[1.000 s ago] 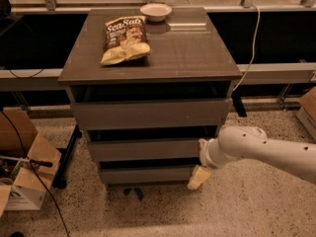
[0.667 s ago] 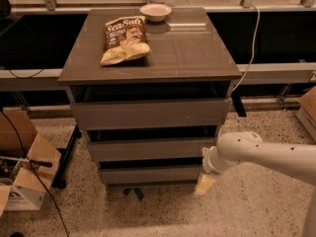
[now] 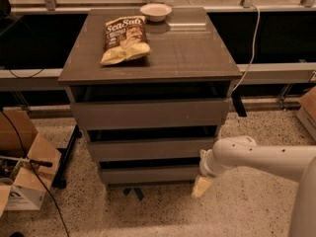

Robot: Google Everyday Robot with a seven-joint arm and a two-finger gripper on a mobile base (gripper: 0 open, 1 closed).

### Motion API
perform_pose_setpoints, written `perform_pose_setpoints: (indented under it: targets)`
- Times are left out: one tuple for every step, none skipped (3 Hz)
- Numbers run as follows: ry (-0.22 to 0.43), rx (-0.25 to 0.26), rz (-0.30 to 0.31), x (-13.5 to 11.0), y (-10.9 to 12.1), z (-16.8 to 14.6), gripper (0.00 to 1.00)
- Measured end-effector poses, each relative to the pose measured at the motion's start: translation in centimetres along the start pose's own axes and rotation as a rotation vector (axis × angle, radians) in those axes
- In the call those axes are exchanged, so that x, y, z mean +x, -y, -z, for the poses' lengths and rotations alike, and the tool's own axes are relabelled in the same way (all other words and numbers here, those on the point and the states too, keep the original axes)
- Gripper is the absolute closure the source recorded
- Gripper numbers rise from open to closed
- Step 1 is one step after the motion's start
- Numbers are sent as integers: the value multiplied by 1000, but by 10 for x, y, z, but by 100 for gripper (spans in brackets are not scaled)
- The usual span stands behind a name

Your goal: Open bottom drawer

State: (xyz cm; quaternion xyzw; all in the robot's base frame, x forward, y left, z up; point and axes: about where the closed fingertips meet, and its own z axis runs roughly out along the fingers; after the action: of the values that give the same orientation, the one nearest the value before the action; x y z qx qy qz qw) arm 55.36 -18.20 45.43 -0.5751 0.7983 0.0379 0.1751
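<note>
The grey-brown cabinet (image 3: 148, 73) stands in the middle of the camera view with three drawers. The bottom drawer (image 3: 148, 174) is the lowest, a plain flat front with a dark gap above it. The middle drawer (image 3: 150, 149) and top drawer (image 3: 148, 113) sit above it. My white arm (image 3: 261, 157) reaches in from the right. My gripper (image 3: 201, 185) hangs by the bottom drawer's right end, pointing down at the floor, just beside the front's right edge.
A Sea Salt chip bag (image 3: 124, 39) and a white bowl (image 3: 155, 11) lie on the cabinet top. Cardboard boxes (image 3: 22, 174) stand at the left, another box (image 3: 308, 110) at the right. A cable (image 3: 249, 48) hangs at the right. The floor (image 3: 163, 211) is speckled.
My gripper has moved down and slightly right, from beside the middle drawer's right end to the level of the bottom drawer near the floor. The drawers look unchanged.
</note>
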Motion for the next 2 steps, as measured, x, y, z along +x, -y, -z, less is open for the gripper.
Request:
perform_pose_setpoints:
  targets:
    - [-4, 10, -4, 16, 3, -33, 0]
    - [9, 29, -13, 34, 12, -66, 0]
